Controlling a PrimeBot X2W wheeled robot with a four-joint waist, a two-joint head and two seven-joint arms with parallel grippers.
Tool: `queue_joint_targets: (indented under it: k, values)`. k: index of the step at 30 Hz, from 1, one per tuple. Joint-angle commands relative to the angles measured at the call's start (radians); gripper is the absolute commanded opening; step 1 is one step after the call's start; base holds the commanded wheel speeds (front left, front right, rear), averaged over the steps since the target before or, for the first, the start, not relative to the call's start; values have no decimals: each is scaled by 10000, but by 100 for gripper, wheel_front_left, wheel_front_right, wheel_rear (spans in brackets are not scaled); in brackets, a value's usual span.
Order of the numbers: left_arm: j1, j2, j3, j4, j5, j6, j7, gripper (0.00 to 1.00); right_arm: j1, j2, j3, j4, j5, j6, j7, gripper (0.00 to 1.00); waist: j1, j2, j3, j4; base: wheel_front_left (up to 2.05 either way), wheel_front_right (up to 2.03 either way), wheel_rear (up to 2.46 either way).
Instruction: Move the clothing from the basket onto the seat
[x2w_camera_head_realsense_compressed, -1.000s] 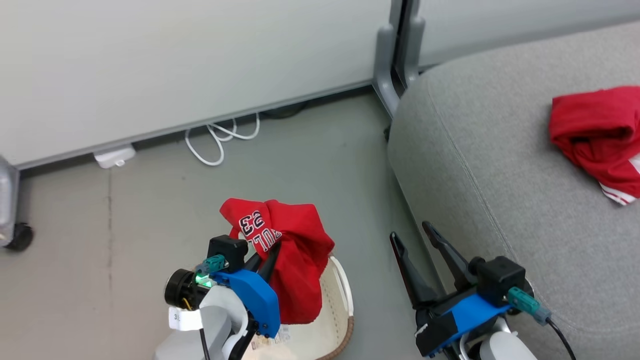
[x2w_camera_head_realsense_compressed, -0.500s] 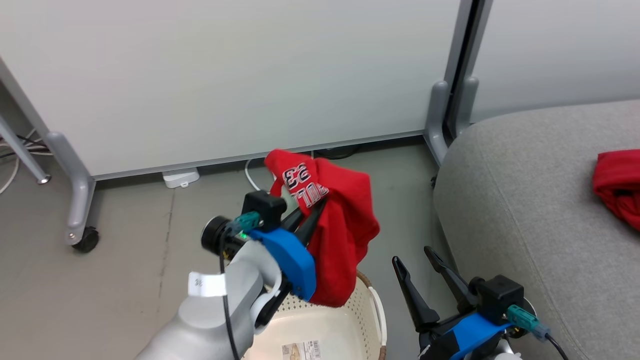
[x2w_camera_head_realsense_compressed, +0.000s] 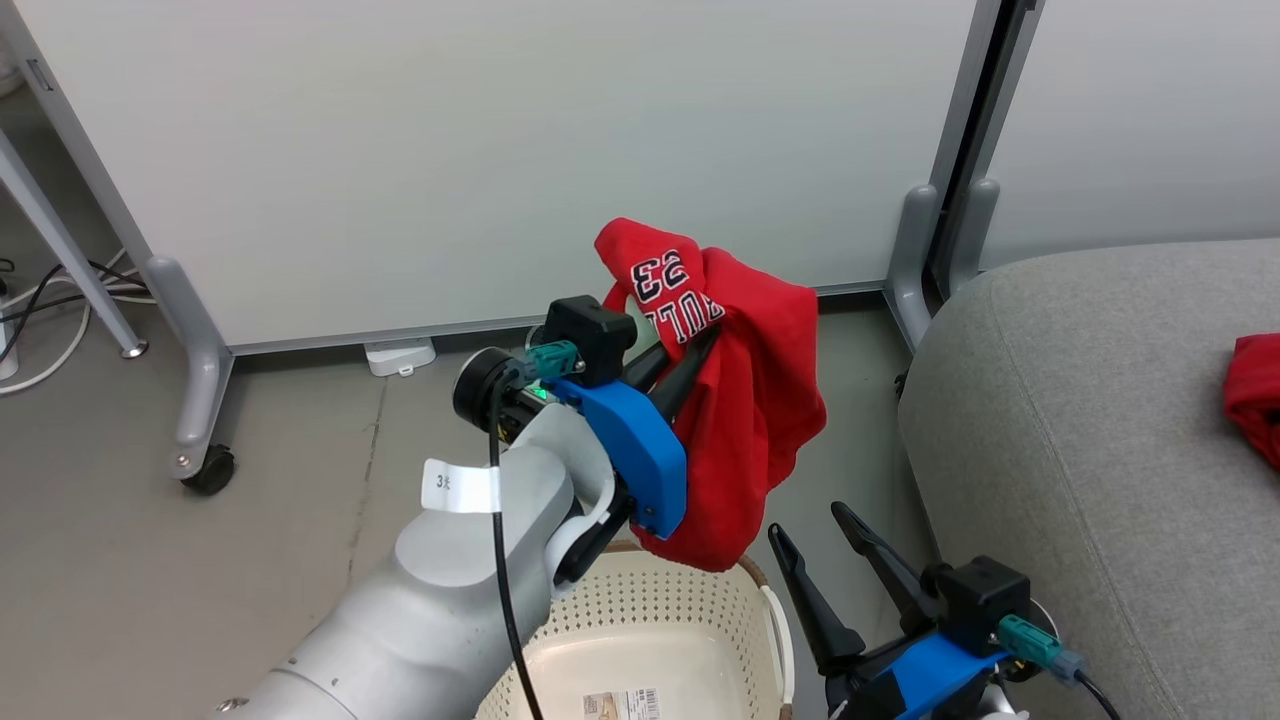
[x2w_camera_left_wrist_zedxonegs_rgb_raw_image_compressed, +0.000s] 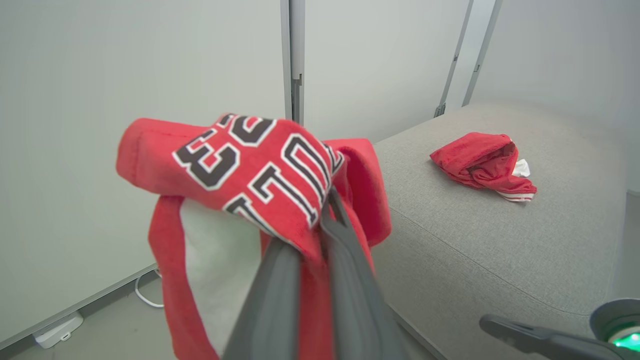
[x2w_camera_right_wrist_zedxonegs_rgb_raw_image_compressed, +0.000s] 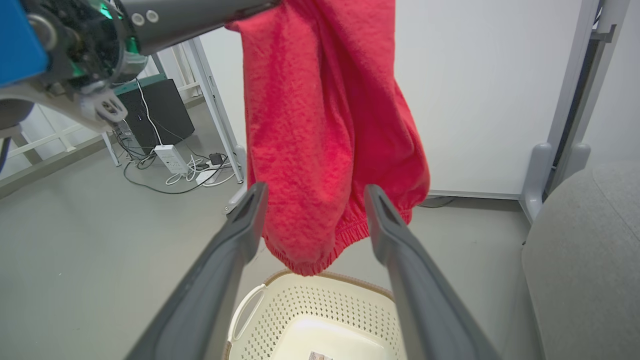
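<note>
Backdrop: pale partition panels (x2w_camera_head_realsense_compressed: 500, 150) on grey wheeled feet; grey floor (x2w_camera_head_realsense_compressed: 250, 560) below; white cables (x2w_camera_head_realsense_compressed: 40, 340) at far left; a white adapter (x2w_camera_head_realsense_compressed: 398, 356) at the foot of a panel.
Left claw (x2w_camera_head_realsense_compressed: 690, 355): clenched on the jersey (x2w_camera_head_realsense_compressed: 745, 420), raised above the basket (x2w_camera_head_realsense_compressed: 660, 600), dark fingers pinching a fold near the lettering.
Jersey: red, its black-and-white numerals and letters upside down in the head view; draped over the fingers and hanging free, lowest hem just over the basket's far rim; white panel visible in the left wrist view.
Basket: cream, perforated, standing on the floor under the jersey, between the two arms; barcode sticker (x2w_camera_head_realsense_compressed: 620, 705) on its bottom.
Right claw (x2w_camera_head_realsense_compressed: 808, 520): released, fingers spread wide, grasping nothing; low, just right of the basket, pointing towards the hanging cloth.
Sofa (x2w_camera_head_realsense_compressed: 1080, 420): light grey, at right, rounded edge with a stitched seam, near the basket.
Plain red garment (x2w_camera_head_realsense_compressed: 1255, 395): crumpled on the sofa's top, well apart from the jersey; white striped hem visible in the left wrist view.
</note>
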Motion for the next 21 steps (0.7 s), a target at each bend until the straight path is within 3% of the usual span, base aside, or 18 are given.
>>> queue_joint_targets:
  k: [1, 13, 21]
  values:
    - [-174, -11, -59, 43, -82, -13, -11, 0, 126, -8, -3, -12, -7, 1, 1, 100, 0, 0, 16, -7, 0, 0, 0]
    - [-234, -128, -536, 172, -468, -13, -197, 0, -392, -8, 294, 174, -147, 1, 179, 100, 0, 0, 181, -89, 0, 0, 0]
    - [-334, -167, -825, 193, -677, -13, -303, 0, -1556, -6, 882, 1145, 28, 1, 146, 100, 0, 0, 280, -50, 0, 0, 0]
